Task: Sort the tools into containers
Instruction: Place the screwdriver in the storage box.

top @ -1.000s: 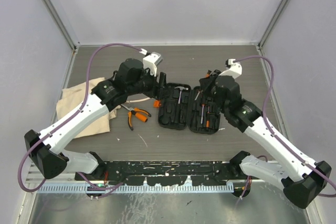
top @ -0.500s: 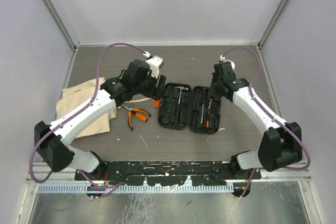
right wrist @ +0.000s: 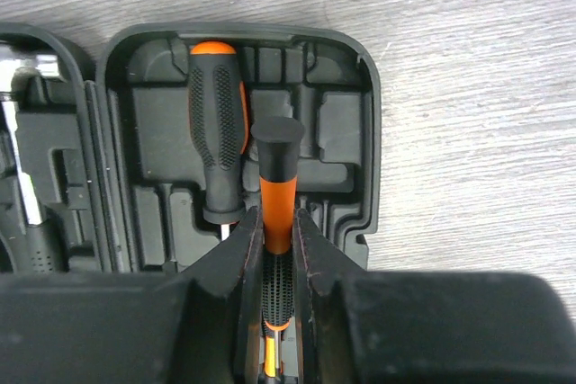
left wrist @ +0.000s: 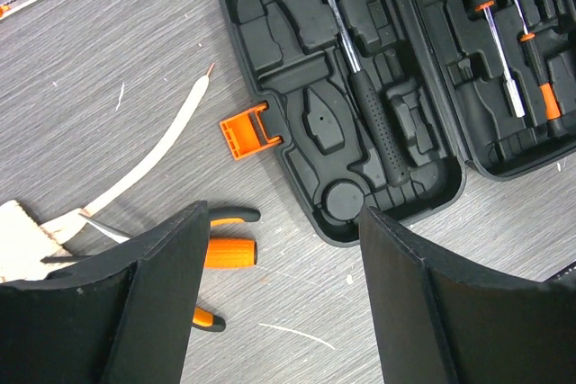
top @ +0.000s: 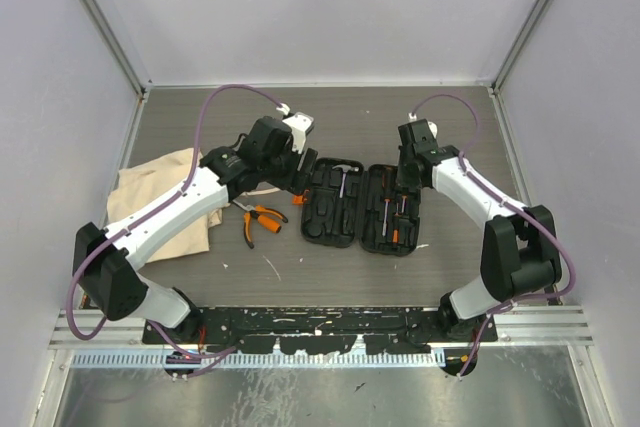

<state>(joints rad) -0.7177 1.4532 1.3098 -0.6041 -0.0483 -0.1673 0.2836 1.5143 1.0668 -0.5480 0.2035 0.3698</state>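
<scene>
- right gripper [right wrist: 277,222]: closed narrow on the handle of an orange-and-black screwdriver [right wrist: 278,191], hovering over the right half of the open tool case [right wrist: 371,123].
- Key relation: the held driver's long axis runs near–far, parallel to the seated screwdriver [right wrist: 218,132] and just right of it. The black cap points to the case's far rim.
- My read: it's lined up with the slot beneath, so it needs a straight drop with no rotation.
- hammer [left wrist: 360,105]: seated in the left half.
- left gripper [left wrist: 283,222]: wide open and empty, over the table just left of the case.
- pliers [left wrist: 225,252]: on the table, partly under the left finger, between the case and the cloth bag [top: 150,187]. The left arm is clearly nearer.
</scene>
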